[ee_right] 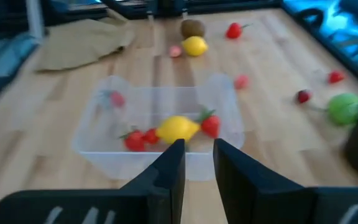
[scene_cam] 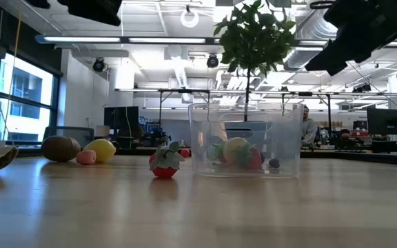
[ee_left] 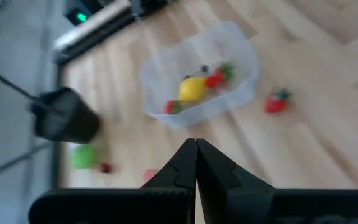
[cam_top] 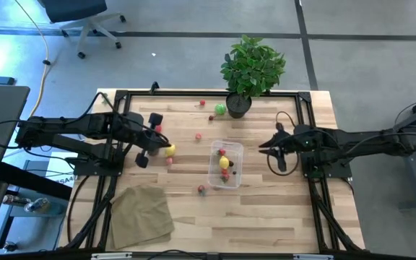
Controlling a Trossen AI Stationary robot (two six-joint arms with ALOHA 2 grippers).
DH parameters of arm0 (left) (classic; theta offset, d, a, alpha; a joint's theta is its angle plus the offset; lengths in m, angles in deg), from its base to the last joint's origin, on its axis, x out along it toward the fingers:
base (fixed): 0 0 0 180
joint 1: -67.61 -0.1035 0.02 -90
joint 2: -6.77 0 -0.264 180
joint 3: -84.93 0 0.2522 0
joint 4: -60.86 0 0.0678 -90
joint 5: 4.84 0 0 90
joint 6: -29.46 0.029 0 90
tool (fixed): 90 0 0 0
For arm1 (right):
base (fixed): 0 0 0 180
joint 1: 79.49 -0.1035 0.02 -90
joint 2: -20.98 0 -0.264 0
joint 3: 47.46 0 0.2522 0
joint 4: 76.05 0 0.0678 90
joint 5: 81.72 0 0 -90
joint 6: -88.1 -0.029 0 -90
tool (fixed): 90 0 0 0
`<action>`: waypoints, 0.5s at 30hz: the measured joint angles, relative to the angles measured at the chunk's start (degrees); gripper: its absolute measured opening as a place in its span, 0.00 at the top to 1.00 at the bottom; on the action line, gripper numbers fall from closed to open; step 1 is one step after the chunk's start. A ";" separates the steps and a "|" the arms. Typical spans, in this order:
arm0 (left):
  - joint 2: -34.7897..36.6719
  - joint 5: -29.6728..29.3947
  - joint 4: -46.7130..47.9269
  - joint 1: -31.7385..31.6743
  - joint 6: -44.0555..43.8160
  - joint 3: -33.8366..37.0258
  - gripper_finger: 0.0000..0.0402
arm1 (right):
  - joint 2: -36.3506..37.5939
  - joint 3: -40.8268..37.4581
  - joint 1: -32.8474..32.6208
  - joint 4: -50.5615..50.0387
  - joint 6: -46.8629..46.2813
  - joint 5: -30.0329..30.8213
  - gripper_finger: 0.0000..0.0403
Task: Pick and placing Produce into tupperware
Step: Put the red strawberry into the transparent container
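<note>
At the left of the table, the left gripper (ee_left: pixel 196 163) is seen with its two fingers pressed fully together and nothing between them. Beyond its fingertips, the tupperware (cam_top: pixel 226 164) is found well apart from them, standing open on the wooden table (cam_top: pixel 280 209). Just beside the left arm's fingers in the high view, a yellow lemon (cam_top: pixel 170 149), a brown kiwi (scene_cam: pixel 60 148) and a small pink piece (scene_cam: pixel 86 157) are grouped on the wood. A tan cloth (cam_top: pixel 141 211) is spread flat near the table's front corner on the same side.

Inside the tupperware, a yellow piece (ee_right: pixel 177 129) is lying among several red pieces (ee_right: pixel 135 140), and a darker small piece is visible at one end in the low view. A red strawberry (scene_cam: pixel 164 164) with a green cap is placed just outside the container's wall, apart from it.

Behind the container, a green round fruit (cam_top: pixel 220 110) and a few small red pieces (cam_top: pixel 203 103) are scattered near a potted plant (cam_top: pixel 252 68).

At the right, the right gripper (ee_right: pixel 198 163) is held above the table with its fingers standing a narrow gap apart, and nothing is gripped between them. The tupperware is located just ahead of and below these fingertips, its near wall crossing the gap between them in the right wrist view.
</note>
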 joint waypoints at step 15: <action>-0.69 -2.33 -26.99 -0.01 -6.29 0.01 1.00 | -0.02 0.00 0.00 -0.21 1.79 5.08 0.82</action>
